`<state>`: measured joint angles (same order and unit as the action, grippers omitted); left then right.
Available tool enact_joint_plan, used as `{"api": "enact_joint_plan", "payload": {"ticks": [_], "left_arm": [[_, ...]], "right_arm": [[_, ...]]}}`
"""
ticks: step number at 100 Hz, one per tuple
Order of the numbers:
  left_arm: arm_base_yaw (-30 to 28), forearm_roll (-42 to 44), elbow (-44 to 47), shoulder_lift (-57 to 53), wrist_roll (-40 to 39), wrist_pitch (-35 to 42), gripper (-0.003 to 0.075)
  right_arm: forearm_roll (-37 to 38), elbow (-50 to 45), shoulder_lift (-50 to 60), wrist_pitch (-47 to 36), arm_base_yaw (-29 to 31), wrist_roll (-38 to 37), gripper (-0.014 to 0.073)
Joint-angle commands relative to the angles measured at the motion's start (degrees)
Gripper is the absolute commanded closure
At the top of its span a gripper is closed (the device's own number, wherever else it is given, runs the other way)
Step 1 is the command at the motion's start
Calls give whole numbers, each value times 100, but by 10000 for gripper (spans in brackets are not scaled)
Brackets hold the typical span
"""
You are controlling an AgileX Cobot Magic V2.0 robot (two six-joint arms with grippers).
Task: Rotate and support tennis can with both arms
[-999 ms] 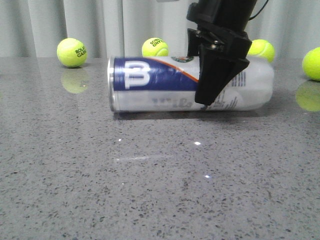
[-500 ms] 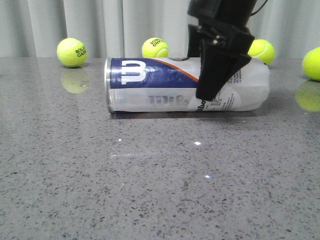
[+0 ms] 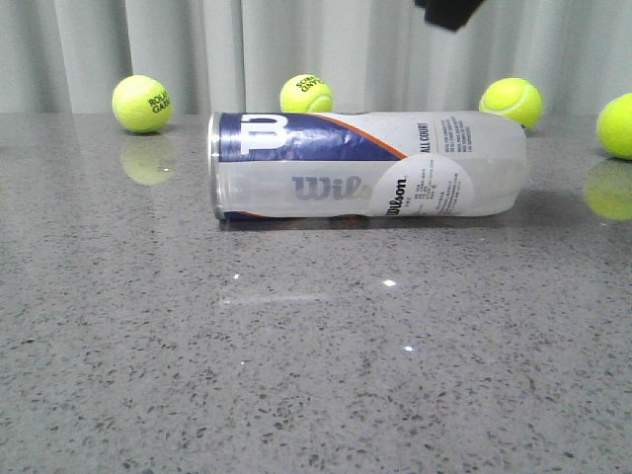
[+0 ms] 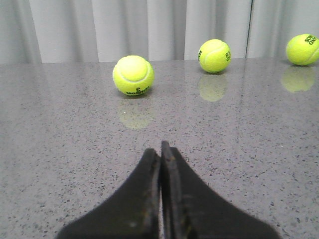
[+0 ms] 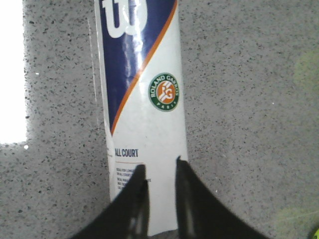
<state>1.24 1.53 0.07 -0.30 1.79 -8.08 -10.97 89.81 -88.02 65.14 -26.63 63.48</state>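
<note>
A tennis can (image 3: pixel 367 166) lies on its side across a speckled grey table (image 3: pixel 316 375), metal rim toward the left, its "Wilson" lettering facing forward. Directly above it hangs the right gripper (image 5: pixel 160 186), fingers a narrow gap apart, gripping nothing and clear of the label. The left gripper (image 4: pixel 160 159) is pressed fully closed and empty over bare tabletop. Farther back, four tennis balls (image 3: pixel 141 103) rest along a pale curtain (image 3: pixel 197 49).
</note>
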Motion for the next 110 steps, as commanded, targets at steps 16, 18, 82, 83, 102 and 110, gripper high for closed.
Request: {"api": "enact_joint_plan", "payload": {"ticks": [16, 18, 82, 83, 102, 110], "left_arm": [[-17, -36, 247, -195, -51, 464, 738], [-17, -36, 247, -195, -51, 464, 738], [-17, -36, 247, -195, -51, 464, 738], [-17, -36, 247, -195, -51, 464, 738], [-17, -36, 247, -195, -51, 464, 738], [-17, -36, 247, -195, -51, 464, 738]], "right_arm": [[-34, 183, 609, 352, 13, -347, 663], [-39, 183, 642, 454, 13, -431, 663], [-33, -1620, 2115, -200, 757, -6250, 663], [-33, -1664, 2177, -232, 757, -6250, 663], [-39, -2986, 3259, -1488, 757, -6250, 663], [-39, -3605, 3792, -2076, 757, -6250, 663]]}}
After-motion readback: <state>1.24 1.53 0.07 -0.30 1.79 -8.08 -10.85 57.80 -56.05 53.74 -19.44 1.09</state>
